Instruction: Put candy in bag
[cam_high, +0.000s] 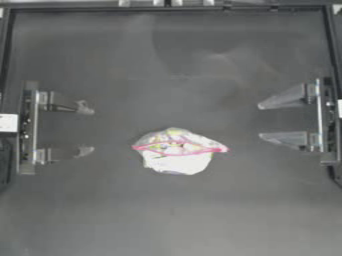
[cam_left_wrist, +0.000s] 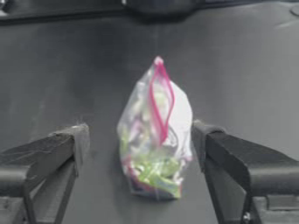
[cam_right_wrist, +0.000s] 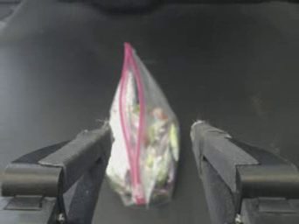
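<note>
A clear zip bag (cam_high: 177, 150) lies alone near the middle of the dark surface (cam_high: 167, 60), flanked by two idle arms. The left gripper (cam_high: 84, 129) waits at one side with its jaws spread wide and nothing between them; the bag sits ahead of it, well apart and slightly off its centre line. The right gripper (cam_high: 262, 121) faces it from the opposite side, likewise spread wide and empty-handed, with the bag ahead of it and clear of both jaws.

From each wrist camera the bag (cam_left_wrist: 154, 135) appears framed between that arm's own jaws but farther along the surface, touching neither. Its pink-red seal strip (cam_right_wrist: 131, 118) gapes in a loop, and yellow, green and pale contents show through the plastic. A separate red candy cannot be made out in any view.
</note>
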